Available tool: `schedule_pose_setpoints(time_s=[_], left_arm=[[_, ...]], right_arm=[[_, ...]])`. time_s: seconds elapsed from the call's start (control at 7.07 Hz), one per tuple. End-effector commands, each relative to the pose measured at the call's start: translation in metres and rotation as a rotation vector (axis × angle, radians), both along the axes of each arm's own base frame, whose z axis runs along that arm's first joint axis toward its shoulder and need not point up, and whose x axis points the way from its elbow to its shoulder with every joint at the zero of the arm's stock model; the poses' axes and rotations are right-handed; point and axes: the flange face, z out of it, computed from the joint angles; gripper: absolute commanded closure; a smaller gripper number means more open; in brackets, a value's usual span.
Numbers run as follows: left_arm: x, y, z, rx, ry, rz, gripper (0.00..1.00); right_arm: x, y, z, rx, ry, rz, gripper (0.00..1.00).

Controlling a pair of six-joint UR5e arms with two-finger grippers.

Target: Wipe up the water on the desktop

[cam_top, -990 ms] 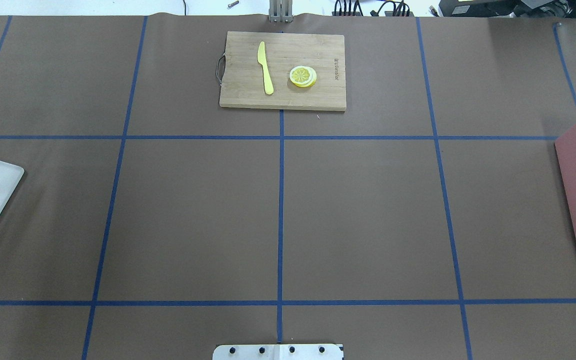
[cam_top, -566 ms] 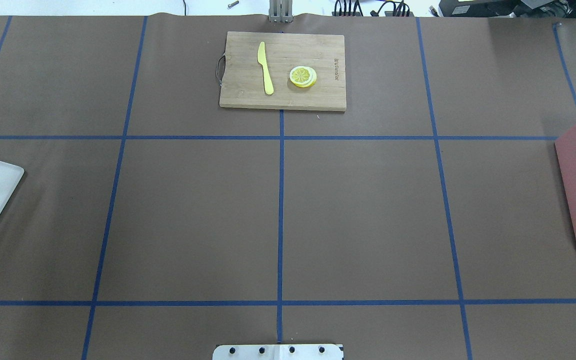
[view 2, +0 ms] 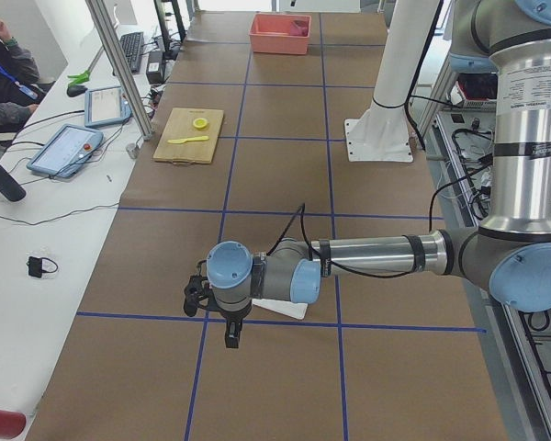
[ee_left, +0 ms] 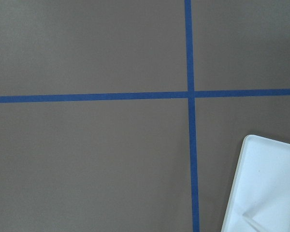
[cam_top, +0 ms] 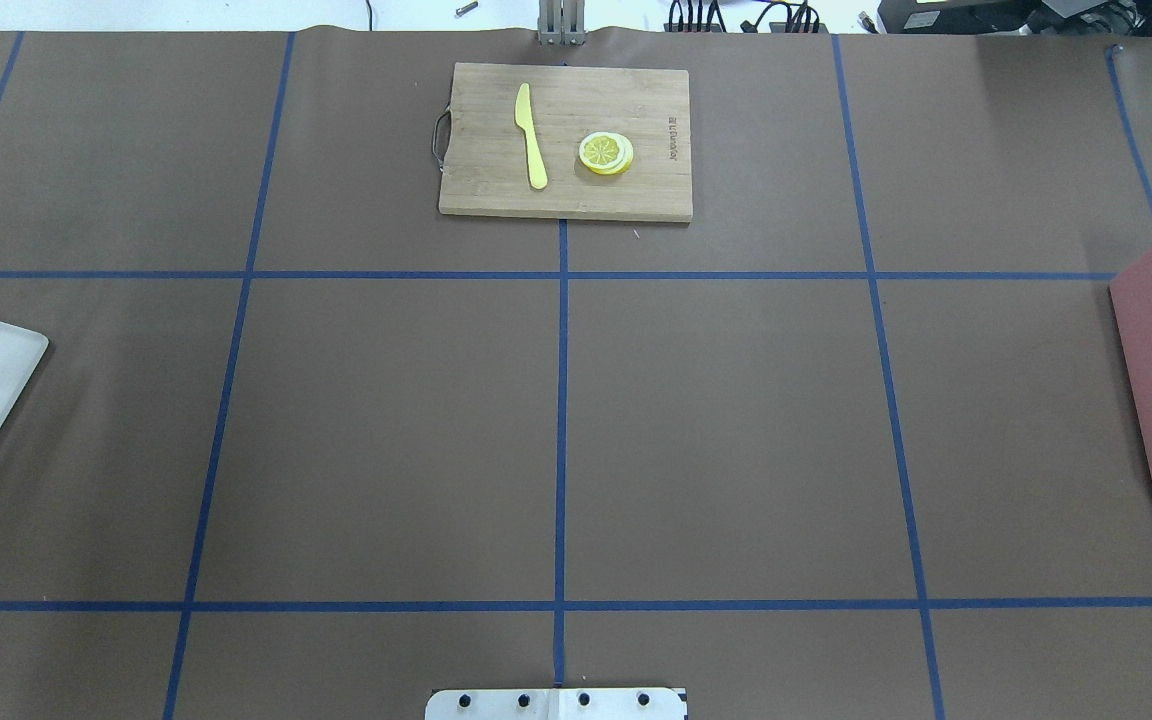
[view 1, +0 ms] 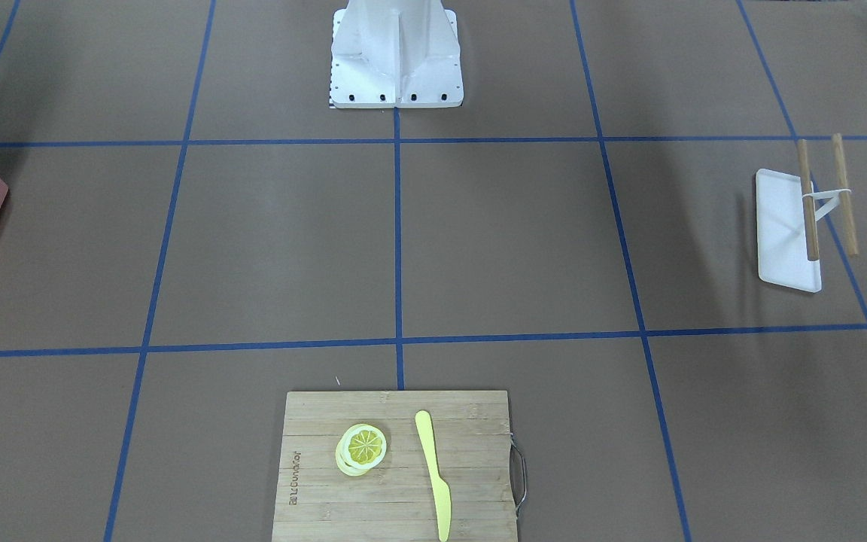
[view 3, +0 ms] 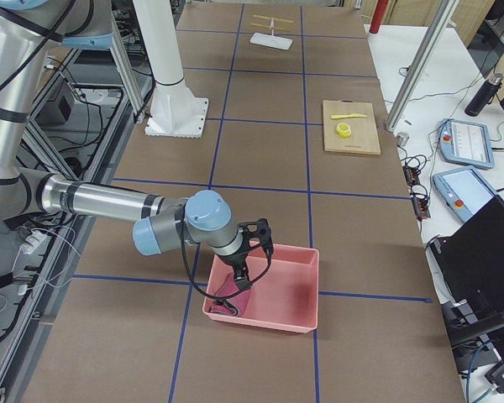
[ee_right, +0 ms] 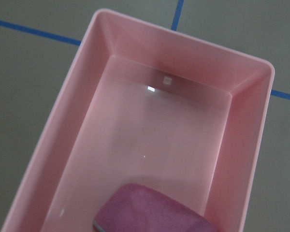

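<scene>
The desktop is a matte brown tabletop crossed by blue tape lines; I see no water on it. My left gripper hangs well above the desktop beside the white tray; it shows only in the exterior left view, so I cannot tell its state. My right gripper hangs above the pink bin, over a purple cloth lying at one end of the bin; it is open and holds nothing.
A bamboo cutting board with a yellow knife and lemon slices lies at the table's far middle. The white tray has two wooden sticks over it. The robot's base stands at the near edge.
</scene>
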Motion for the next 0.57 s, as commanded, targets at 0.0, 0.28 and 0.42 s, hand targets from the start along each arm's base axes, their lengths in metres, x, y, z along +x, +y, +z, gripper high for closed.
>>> schedule_pose_setpoints(time_s=[0.0, 0.28, 0.42], left_arm=[[0.000, 0.000, 0.001, -0.001, 0.000, 0.000, 0.02], [0.000, 0.003, 0.006, -0.011, 0.000, 0.000, 0.02], [0.000, 0.004, 0.007, -0.014, 0.000, 0.001, 0.02]], right_arm=[[0.000, -0.012, -0.042, -0.067, 0.001, 0.004, 0.00], [-0.002, 0.036, -0.012, -0.123, 0.002, -0.005, 0.00], [-0.002, 0.037, -0.012, -0.105, 0.006, -0.008, 0.00]])
